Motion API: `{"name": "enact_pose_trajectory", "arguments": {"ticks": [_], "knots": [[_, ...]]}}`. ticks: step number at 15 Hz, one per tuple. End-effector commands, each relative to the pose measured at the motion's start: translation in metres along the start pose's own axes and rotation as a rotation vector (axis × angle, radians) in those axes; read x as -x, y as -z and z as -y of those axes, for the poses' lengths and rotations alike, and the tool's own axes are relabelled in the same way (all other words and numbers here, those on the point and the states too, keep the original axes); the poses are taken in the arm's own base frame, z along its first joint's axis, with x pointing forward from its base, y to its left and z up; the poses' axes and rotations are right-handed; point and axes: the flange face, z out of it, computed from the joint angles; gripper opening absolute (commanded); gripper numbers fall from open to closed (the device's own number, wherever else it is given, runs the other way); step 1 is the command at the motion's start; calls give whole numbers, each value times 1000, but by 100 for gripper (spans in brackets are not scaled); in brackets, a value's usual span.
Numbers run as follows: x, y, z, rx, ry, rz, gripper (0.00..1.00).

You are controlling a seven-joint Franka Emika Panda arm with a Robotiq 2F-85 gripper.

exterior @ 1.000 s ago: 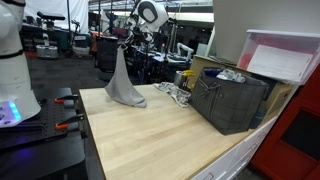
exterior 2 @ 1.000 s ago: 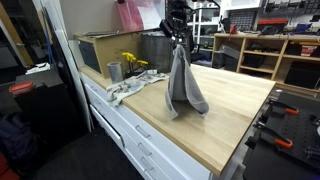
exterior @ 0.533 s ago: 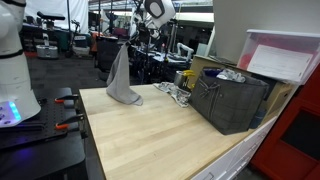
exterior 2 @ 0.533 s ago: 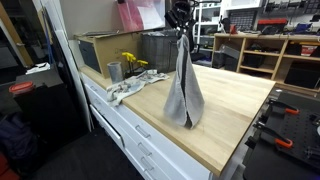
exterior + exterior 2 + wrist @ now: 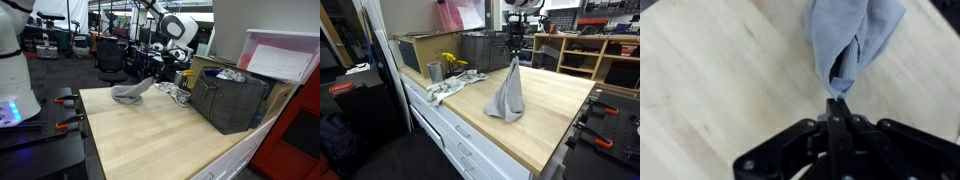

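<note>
The claw (image 5: 837,100) is pressed together on a pinch of the grey cloth (image 5: 845,35), which spreads toward 12 o'clock in the wrist view, its lower folds heaped on the wooden worktop (image 5: 150,140). In an exterior view a dark crate (image 5: 225,105) stands at 3 o'clock from the cloth, holding pale crumpled items (image 5: 230,75). In an exterior view a metal cup (image 5: 434,71) stands at 9 o'clock from it.

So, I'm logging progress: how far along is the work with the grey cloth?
Done: the gripper is shut on a pinch of the grey cloth. In hand: the cloth hangs from it, lower part bunched on the wooden table. Left, probably: the cloth is not yet released, nor spread out.
</note>
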Motion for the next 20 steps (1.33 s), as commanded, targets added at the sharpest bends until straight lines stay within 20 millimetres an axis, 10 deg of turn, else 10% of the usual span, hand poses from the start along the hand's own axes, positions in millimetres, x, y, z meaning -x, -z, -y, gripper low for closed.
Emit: {"name": "enact_pose_trajectory", "arguments": {"ticks": [1, 3, 4, 7, 15, 20], "knots": [[-59, 21, -52, 23, -125, -159, 0], [-80, 33, -81, 28, -181, -262, 0], [-87, 38, -91, 35, -203, -316, 26], [-97, 46, -104, 53, -281, -474, 41], [-59, -7, -60, 111, -470, -177, 99], [-34, -41, -29, 27, -442, 96, 100]]}}
